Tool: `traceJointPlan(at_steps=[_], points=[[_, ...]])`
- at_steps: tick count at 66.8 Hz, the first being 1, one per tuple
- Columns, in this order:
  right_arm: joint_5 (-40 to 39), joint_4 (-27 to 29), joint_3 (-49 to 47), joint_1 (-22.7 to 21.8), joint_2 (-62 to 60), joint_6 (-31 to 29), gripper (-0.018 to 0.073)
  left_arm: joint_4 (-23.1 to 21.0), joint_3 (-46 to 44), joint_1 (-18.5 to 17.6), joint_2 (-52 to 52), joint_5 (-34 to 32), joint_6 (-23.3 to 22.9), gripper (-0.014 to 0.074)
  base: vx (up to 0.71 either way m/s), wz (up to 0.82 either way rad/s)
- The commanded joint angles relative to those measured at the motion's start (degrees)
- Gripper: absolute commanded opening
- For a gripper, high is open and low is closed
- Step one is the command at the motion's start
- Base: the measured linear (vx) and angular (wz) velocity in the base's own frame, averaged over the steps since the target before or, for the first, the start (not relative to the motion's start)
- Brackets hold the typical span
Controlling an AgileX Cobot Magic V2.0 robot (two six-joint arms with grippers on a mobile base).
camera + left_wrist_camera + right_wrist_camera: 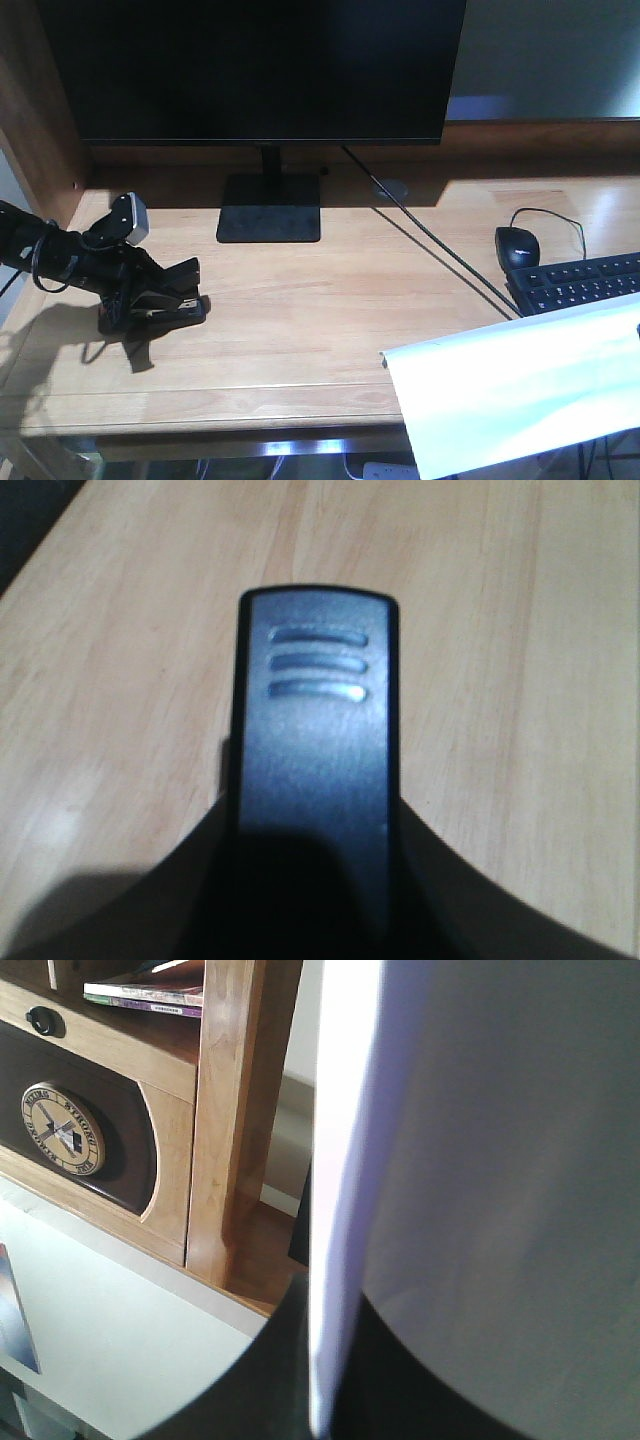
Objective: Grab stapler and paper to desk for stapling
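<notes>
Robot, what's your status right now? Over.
Left claw clamps stapler at desk. Right claw holds paper, front right. Keyboard, mouse close behind paper.

Small black stapler (pixel 315 750), grooved top, low over light-wood plank worktop (pixel 330 300), left side. Plain white paper sheet (pixel 520 390) slants above its front-right edge.

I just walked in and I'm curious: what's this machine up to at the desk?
A two-armed robot is handling stapling supplies at the desk. Its left claw grips the stapler down at the desk's left side. Its right claw holds the paper, which juts in over the front right corner, near the keyboard.
</notes>
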Motion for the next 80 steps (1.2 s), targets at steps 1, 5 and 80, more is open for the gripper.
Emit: traceJointPlan(at_steps=[1,5,80], points=[[-3.93,0.3,0.13,0.11,0.37,-0.27,-0.0005,-4.3,-1.6,-0.15,-3.37,2.29,0.22,0.0338,0.0,0.0],[-3.93,0.3,0.13,0.11,0.37,-0.27,-0.0005,-4.7,-1.6,-0.15,-3.46,1.76,0.22,0.0377,0.0,0.0],[-3.93,0.3,0.13,0.11,0.37,-0.27,-0.0005,4.52,-1.72,-0.15,-12.0,2.06,-5.96,-0.0008,0.0,0.0]])
